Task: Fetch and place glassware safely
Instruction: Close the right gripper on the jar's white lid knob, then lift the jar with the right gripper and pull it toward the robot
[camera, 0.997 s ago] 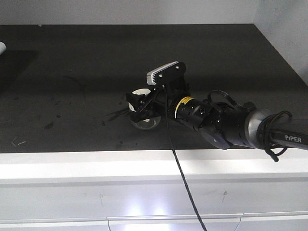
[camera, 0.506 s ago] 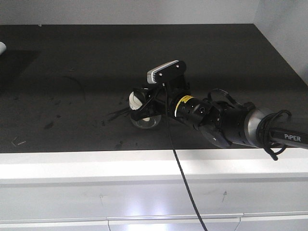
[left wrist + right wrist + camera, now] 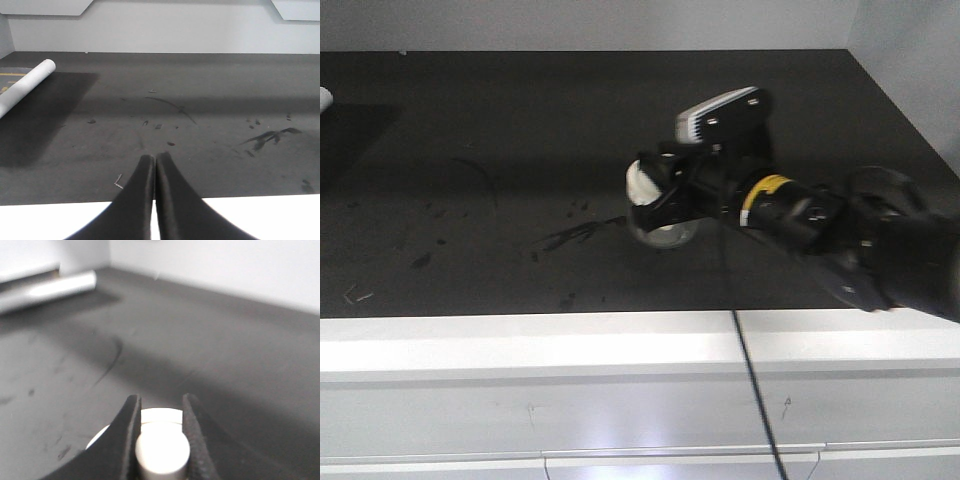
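Right wrist view: right hand (image 3: 160,412) clamped on the glass jar's (image 3: 665,235) lid knob (image 3: 162,455); a loose lid could let the body fall.

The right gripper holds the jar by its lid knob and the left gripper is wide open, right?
Not quite. The left gripper is shut, with nothing in it, as the left wrist view shows. The right gripper does hold the jar by its lid knob.

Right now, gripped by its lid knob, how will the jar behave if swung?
The right gripper pinches only the knob, so the jar may slip or its lid pull off. Its rounded glass body looks fragile and apt to roll if set down tilted.
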Motion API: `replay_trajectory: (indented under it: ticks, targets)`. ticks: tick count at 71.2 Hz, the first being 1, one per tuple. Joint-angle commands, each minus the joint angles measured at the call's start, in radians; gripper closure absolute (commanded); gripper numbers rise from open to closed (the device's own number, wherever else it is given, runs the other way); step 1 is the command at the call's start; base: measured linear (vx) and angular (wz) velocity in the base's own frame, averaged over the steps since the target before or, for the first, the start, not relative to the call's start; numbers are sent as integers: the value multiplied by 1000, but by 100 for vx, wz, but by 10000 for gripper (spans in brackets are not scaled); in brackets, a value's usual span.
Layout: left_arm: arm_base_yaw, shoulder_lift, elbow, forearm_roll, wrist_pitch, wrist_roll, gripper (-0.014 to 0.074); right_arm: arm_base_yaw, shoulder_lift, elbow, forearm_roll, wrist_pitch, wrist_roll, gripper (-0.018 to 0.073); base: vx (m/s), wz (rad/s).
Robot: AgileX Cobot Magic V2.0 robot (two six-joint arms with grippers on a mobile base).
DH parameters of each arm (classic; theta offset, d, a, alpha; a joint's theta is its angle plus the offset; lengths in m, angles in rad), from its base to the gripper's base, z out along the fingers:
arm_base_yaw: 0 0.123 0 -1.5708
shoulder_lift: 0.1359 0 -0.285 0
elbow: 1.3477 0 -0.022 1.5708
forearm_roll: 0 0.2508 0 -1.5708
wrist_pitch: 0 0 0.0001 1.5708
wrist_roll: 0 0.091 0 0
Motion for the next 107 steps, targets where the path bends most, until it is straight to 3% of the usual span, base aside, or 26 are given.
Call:
replay_trajectory:
  ticks: [1,21,32,44,55,64,107]
  targets:
    - [0,10,-27,-5,-63,-6,603,-30,-141,43,10,-100,-4,560,0,0]
    - [0,10,-27,-5,-63,-6,603,-45,-449,293,-17,-101,6,560,0,0]
    - [0,10,-27,-5,-63,-6,603,-45,-571,407,-85,-101,113,560,0,0]
    - [0,10,-27,-5,-63,-6,603,-45,-577,447,-280,-149,299,560,0,0]
    - [0,10,-27,-5,-63,-6,603,-45,-527,442,-468,-338,459,560,0,0]
    - [0,10,-27,-5,-63,-6,603,-45,-468,442,-574,-475,534,560,0,0]
    - [0,10,-27,-5,-63,-6,603,-45,-436,444,-615,-443,510,560,0,0]
